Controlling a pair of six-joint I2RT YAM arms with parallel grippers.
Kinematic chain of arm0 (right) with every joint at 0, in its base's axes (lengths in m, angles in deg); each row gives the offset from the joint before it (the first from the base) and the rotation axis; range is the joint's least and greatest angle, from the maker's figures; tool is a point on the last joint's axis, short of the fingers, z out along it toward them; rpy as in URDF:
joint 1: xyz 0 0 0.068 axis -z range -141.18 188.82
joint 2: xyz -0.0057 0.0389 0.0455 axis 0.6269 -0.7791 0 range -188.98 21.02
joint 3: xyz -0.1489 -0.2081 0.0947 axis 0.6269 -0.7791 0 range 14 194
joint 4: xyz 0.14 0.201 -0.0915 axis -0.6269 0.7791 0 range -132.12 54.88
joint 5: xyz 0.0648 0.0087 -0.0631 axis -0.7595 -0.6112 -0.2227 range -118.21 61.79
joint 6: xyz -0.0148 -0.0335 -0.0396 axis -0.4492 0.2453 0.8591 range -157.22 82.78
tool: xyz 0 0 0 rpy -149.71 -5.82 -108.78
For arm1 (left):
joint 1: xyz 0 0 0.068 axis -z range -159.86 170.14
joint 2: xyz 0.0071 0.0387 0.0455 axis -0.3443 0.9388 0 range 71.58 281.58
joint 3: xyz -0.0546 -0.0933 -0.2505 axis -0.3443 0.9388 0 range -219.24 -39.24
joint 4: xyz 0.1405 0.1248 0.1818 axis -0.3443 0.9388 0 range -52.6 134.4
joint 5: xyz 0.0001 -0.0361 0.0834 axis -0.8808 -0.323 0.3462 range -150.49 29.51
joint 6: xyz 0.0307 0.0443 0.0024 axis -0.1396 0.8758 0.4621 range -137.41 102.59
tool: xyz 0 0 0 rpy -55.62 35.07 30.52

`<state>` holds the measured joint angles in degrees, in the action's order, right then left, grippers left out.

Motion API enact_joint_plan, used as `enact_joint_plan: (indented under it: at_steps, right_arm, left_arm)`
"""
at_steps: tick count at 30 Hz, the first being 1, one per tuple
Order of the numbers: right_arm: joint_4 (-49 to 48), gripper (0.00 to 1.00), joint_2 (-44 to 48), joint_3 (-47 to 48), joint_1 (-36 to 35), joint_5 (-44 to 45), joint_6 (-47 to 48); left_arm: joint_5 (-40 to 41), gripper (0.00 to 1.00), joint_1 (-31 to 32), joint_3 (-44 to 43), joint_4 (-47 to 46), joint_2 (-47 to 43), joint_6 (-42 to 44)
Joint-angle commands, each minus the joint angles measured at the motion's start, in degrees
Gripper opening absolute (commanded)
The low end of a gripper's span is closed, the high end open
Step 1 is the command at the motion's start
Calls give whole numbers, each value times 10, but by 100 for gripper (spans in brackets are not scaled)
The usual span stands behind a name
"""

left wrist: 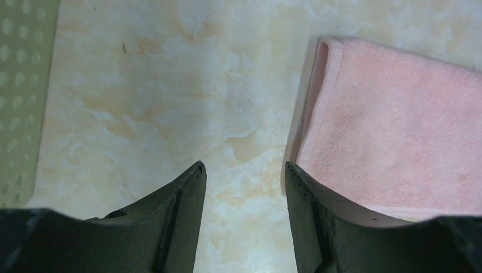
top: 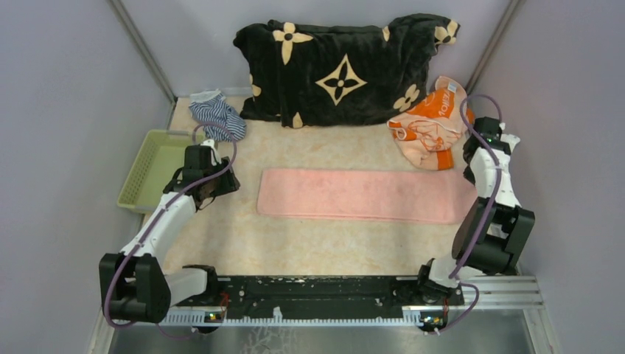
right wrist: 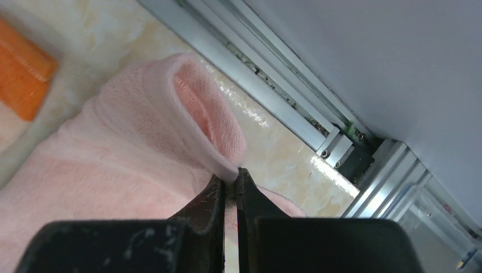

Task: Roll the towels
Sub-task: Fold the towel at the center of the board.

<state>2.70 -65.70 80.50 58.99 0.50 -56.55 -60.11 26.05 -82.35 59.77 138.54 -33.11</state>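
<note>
The pink towel (top: 361, 195) lies folded in a long strip across the middle of the table. Its right end is lifted and curled over (right wrist: 170, 114), pinched in my right gripper (right wrist: 230, 181), which is shut on its edge at the table's right side (top: 479, 177). My left gripper (left wrist: 244, 170) is open and empty, just left of the towel's left end (left wrist: 392, 125), over bare table (top: 214, 184). The orange printed towel (top: 431, 125) lies crumpled at the back right, and a bit of it shows in the right wrist view (right wrist: 20, 68).
A black pillow with cream flowers (top: 339, 70) lies at the back. A blue-and-white striped cloth (top: 217, 114) sits at the back left. A green tray (top: 151, 166) stands left of my left gripper. An aluminium frame rail (right wrist: 284, 96) runs along the right edge.
</note>
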Motion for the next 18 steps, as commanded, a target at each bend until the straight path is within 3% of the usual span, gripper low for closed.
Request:
enact_joint_plan:
  at_steps: [1, 10, 18]
  right_arm:
    - [47, 0, 42, 23, -71, 24, -7]
    - [93, 0, 88, 50, -280, -175, -98]
    - [40, 0, 11, 108, -465, -234, -227]
  left_arm:
    - [-56, 59, 3, 5, 7, 0, -17]
    - [-126, 58, 3, 4, -18, 40, -33]
    - [-151, 57, 3, 3, -50, 96, -53]
